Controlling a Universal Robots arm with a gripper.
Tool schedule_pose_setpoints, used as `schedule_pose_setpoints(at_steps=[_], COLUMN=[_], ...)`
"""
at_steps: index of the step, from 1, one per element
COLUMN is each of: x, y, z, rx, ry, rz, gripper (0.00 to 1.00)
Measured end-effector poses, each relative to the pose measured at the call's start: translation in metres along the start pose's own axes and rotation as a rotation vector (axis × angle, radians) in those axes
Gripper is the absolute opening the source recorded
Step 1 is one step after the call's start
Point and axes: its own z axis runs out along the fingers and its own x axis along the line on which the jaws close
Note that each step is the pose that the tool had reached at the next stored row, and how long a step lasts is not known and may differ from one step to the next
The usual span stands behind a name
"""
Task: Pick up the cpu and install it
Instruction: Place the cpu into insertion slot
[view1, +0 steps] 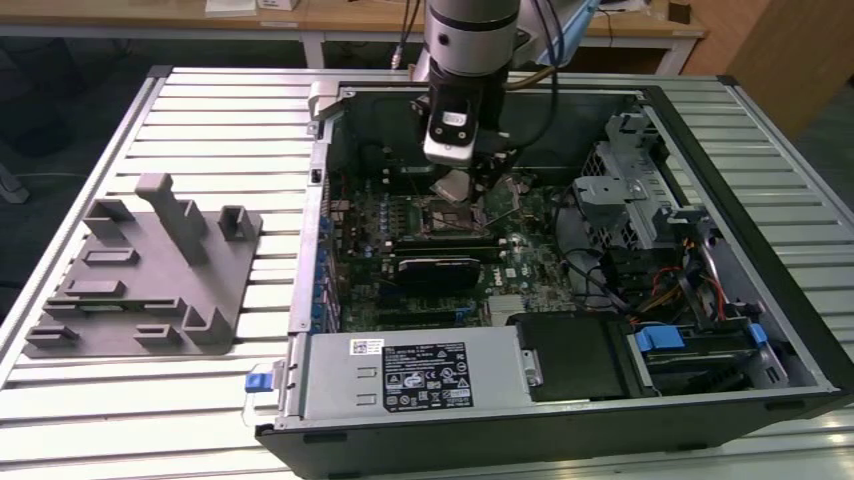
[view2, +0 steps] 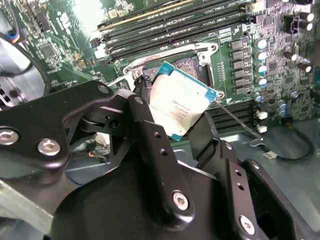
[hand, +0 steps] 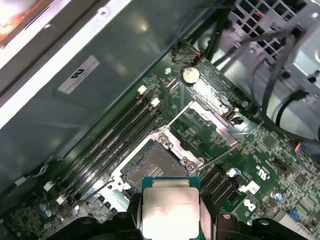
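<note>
Gripper (view2: 174, 122) clamped on cpu (view2: 180, 100) by its edges, contact side free, tilted over socket (view2: 192, 62). Load plate (hand: 215, 120) flipped open, so socket lies exposed.

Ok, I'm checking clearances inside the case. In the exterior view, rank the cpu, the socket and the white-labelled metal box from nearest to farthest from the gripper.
1. cpu: held in the gripper, so nearest.
2. socket: directly below the held chip.
3. white-labelled metal box: farthest, toward the exterior view's bottom.
</note>
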Motion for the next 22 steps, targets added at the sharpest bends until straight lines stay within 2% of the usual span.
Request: schedule_pose_setpoints(at_steps=[13, 22], x=[0.0000, 0.0000], y=[0.0000, -0.0002], z=[0.0004, 0.0024], rx=[0.0012, 0.0027], ry=[-0.0096, -0.0203], rz=[0.144, 0.303], gripper=[0.54, 0.54])
